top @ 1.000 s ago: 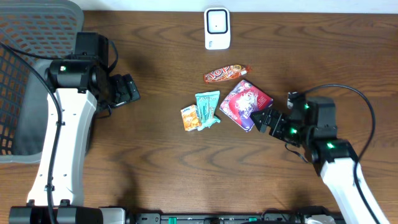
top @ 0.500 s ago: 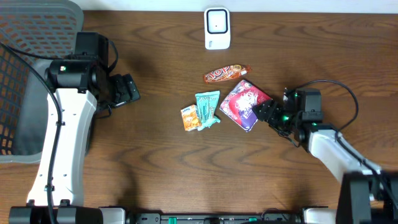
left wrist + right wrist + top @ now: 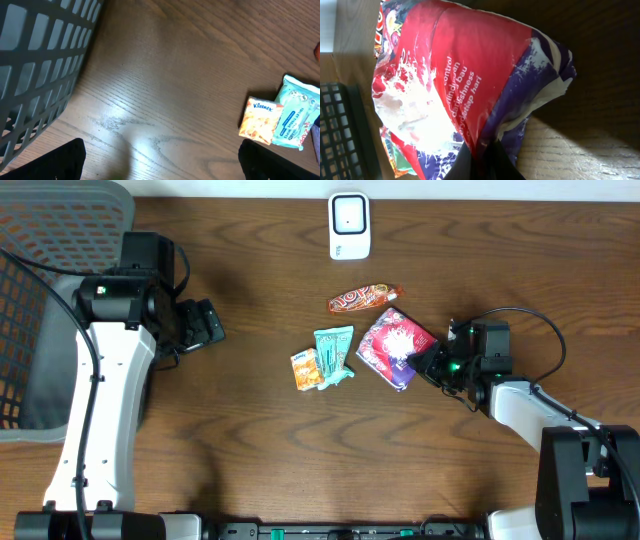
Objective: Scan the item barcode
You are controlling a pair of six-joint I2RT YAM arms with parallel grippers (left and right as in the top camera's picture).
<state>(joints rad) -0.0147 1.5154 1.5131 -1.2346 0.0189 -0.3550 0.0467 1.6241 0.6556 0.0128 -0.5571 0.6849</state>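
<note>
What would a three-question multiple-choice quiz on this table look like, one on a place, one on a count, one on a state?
1. Where does the white scanner stand?
A. at the edge of the table far from the arms' bases
B. among the packets
C. at the edge nearest the arms' bases

2. How many packets lie on the table?
A. two
B. four
C. six

3. The right gripper is
A. open over bare wood
B. shut on the scanner
C. shut on the red and purple packet

Answers:
1 A, in the overhead view it stands alone beyond the packets.
2 B, there are the red candy wrapper, the red and purple packet, the teal pack and the orange Kleenex pack.
3 C, the right wrist view shows its fingers pinched on that packet's corner.
</note>
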